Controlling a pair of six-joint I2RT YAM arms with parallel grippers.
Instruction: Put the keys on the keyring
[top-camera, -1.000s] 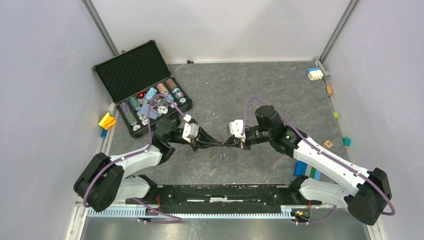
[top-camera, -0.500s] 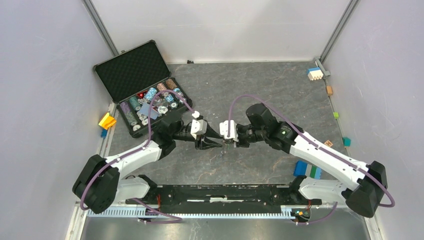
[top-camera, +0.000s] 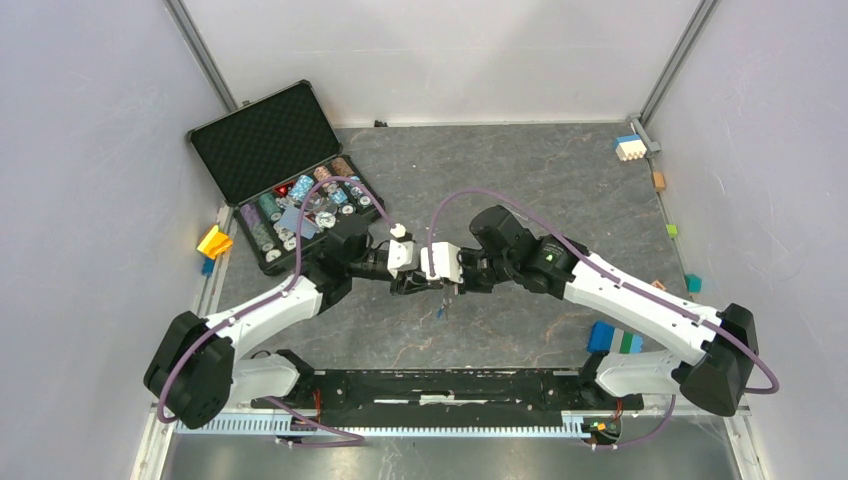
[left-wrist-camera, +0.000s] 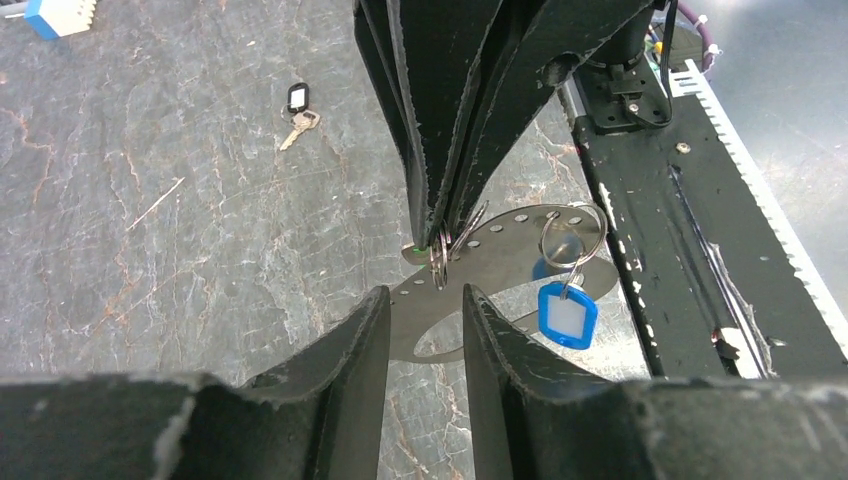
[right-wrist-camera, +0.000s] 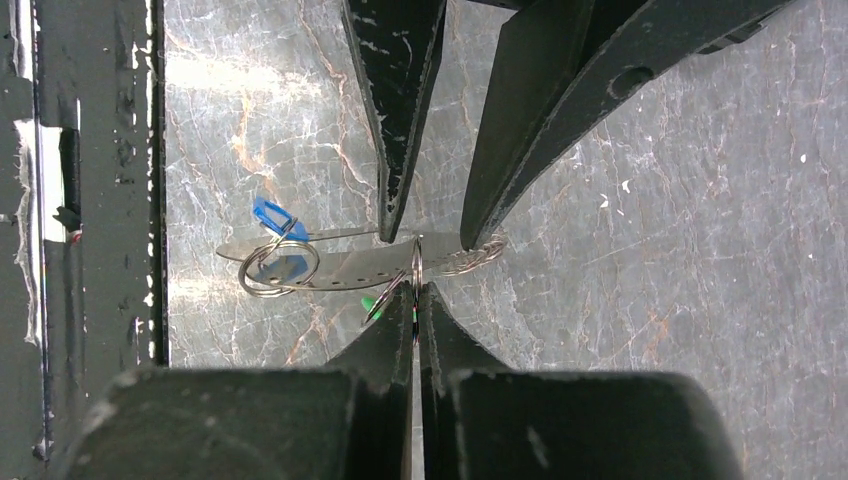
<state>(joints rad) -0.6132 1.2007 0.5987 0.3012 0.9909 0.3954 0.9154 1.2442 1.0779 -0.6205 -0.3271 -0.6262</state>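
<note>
The right gripper (right-wrist-camera: 416, 292) is clamped shut on the thin dark-grey oval metal keyring (left-wrist-camera: 500, 262), holding it level above the grey marbled table (left-wrist-camera: 150, 250), probably to steady it for threading. The small blue-tagged metal key (left-wrist-camera: 567, 313) hangs from it and a green tag (right-wrist-camera: 369, 303) peeks out at its tips. The left gripper (left-wrist-camera: 425, 298) faces it, jaws apart and empty, while the black-tagged key (left-wrist-camera: 298, 104) lies on the table well apart.

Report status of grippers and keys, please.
Left gripper open, close at keyring. Right gripper shut on keyring. Blue tag hangs from it; black-tag key lies apart on table.
</note>
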